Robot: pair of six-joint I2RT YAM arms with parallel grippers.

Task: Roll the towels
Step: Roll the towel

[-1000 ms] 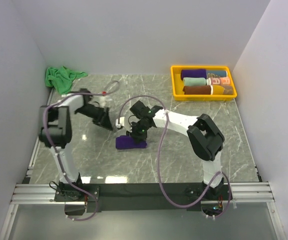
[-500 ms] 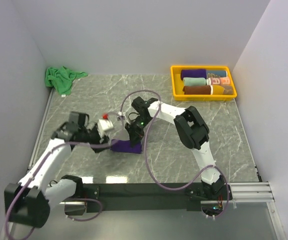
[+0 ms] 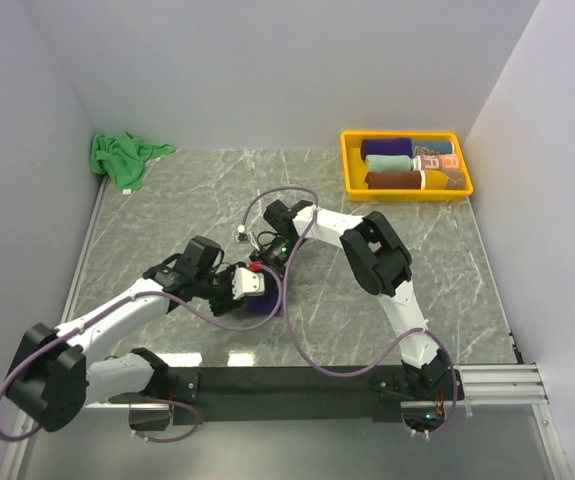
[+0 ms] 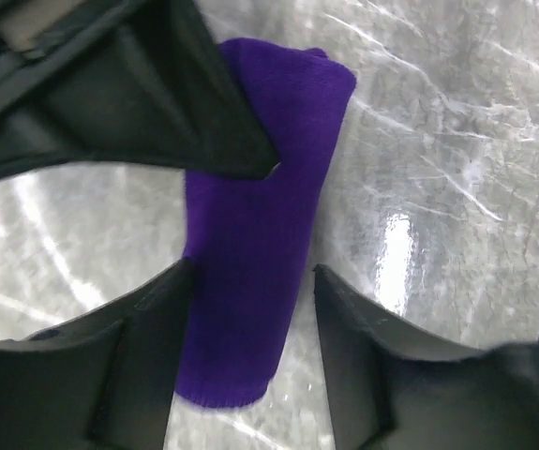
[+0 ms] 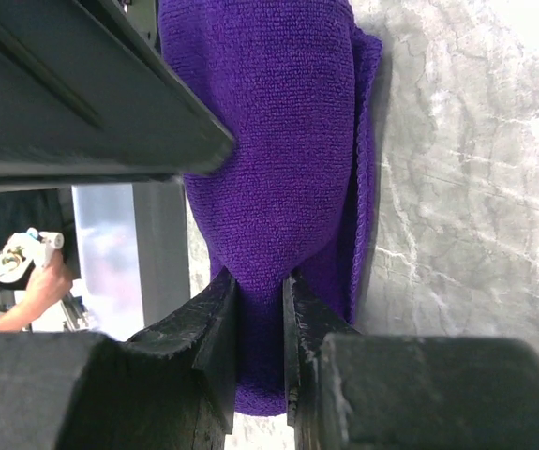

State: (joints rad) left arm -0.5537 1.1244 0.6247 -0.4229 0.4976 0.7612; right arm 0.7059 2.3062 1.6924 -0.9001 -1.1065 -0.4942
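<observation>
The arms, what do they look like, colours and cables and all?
White links and bulky black joints on both the left arm and right arm, each with a looping mauve cable. Left end effector and right end effector: black angular fingers.

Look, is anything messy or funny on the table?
Yes. The green towel sits crumpled in a heap in the far left corner, not rolled. The rolled towels in the yellow tray look neat, and the purple towel is bundled into a roll too.

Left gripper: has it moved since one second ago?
Yes. The left gripper moved away from the green towel, toward the near edge of the table, reaching the purple towel.
</observation>
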